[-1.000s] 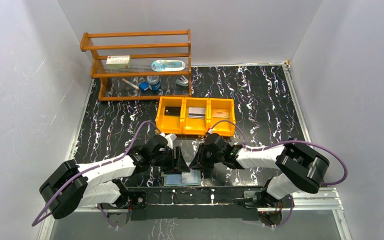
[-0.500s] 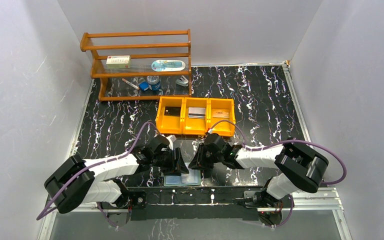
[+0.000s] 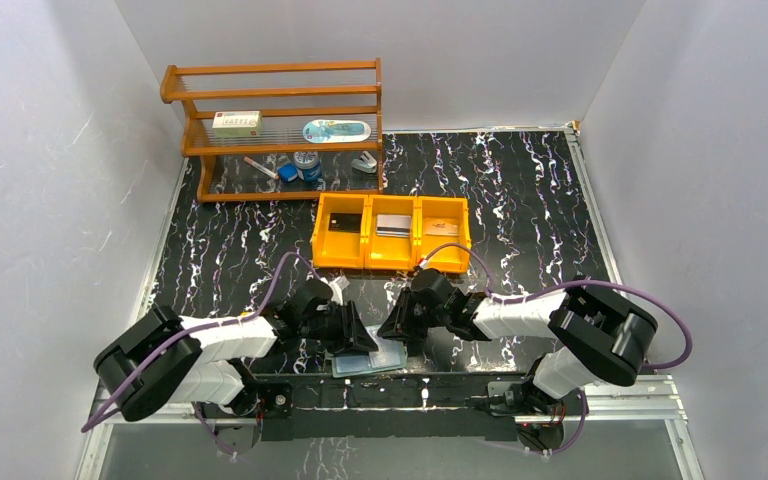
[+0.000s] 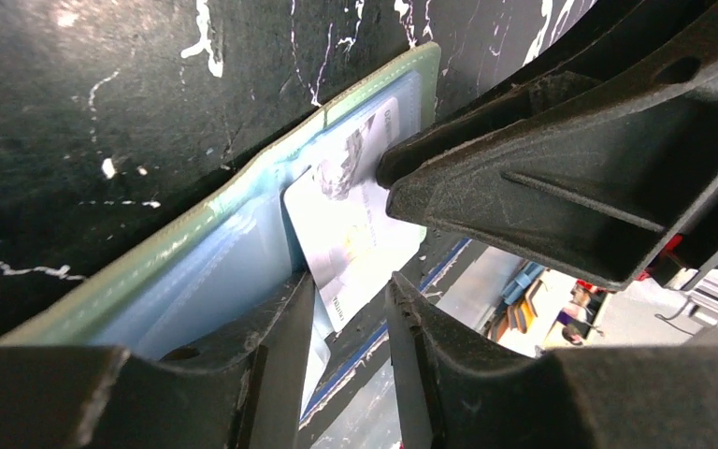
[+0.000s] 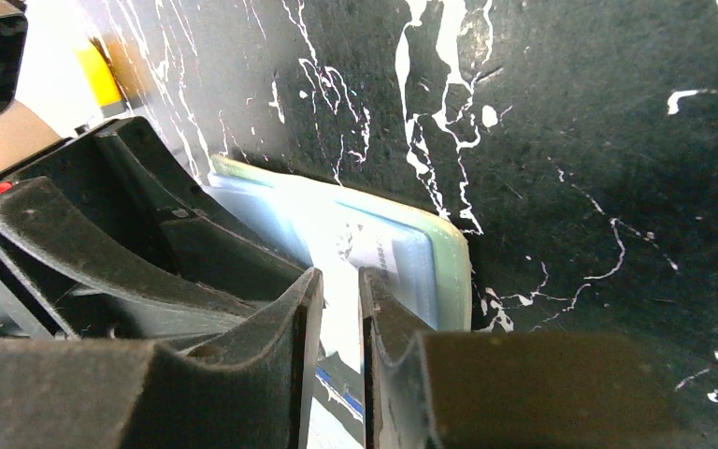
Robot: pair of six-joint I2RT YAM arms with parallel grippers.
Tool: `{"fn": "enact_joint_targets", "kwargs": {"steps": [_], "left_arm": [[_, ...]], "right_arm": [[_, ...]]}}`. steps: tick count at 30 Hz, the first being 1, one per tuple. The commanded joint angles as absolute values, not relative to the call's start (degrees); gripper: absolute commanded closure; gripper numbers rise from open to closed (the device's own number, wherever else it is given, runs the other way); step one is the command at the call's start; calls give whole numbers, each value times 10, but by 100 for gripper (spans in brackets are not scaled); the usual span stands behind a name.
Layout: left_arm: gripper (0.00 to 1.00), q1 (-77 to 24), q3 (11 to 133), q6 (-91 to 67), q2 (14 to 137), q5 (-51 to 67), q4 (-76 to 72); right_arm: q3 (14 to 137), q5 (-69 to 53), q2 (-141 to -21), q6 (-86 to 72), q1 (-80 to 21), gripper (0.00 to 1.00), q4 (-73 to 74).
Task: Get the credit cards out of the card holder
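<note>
The muted-green card holder (image 3: 382, 363) lies open near the table's front edge, its pale pockets facing up (image 4: 196, 271) (image 5: 444, 271). A pale credit card (image 4: 337, 234) (image 5: 374, 251) sticks partway out of a pocket. My left gripper (image 3: 358, 338) (image 4: 351, 292) is open, its jaws a short way apart with the card's free corner between them. My right gripper (image 3: 401, 333) (image 5: 337, 281) stands tip-down on the holder, jaws a narrow slit apart with the card showing through. Its fingers (image 4: 524, 196) rest on the card.
An orange three-compartment tray (image 3: 392, 264) stands just behind the arms, with a black card (image 3: 343, 222), a silver one (image 3: 393, 224) and a tan one (image 3: 441, 228) in it. A wooden rack (image 3: 275, 93) with small items stands at the back left. A metal rail (image 3: 440, 388) runs along the front edge.
My left gripper's jaws have narrowed around the card's corner and the arm has drawn slightly nearer. The card holder has turned a little askew. The right arm has barely moved.
</note>
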State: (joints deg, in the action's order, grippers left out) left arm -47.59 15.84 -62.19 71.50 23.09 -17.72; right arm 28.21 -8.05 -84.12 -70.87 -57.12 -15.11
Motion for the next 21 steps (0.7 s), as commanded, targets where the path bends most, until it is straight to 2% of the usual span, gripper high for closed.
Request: {"fn": "enact_joint_targets", "kwargs": {"steps": [1, 5, 8, 10, 13, 17, 21], "left_arm": [[67, -484, 130, -627, 760, 226, -177], [70, -483, 115, -643, 752, 216, -191], [70, -484, 118, -647, 739, 200, -170], [69, -483, 124, -642, 721, 179, -139], [69, -484, 136, -631, 701, 165, -106], [67, -484, 140, -628, 697, 163, -99], [66, -483, 140, -628, 700, 163, -99]], "right_arm": [[254, -56, -856, -700, -576, 70, -74], [253, -57, -859, -701, -576, 70, -76], [266, -40, -837, -693, -580, 74, -48], [299, -10, -786, -652, -580, 69, 5], [335, -25, -790, -611, -581, 65, 41], [329, -61, -818, -607, -582, 67, 2], [349, -26, -811, -605, -586, 67, 48]]}}
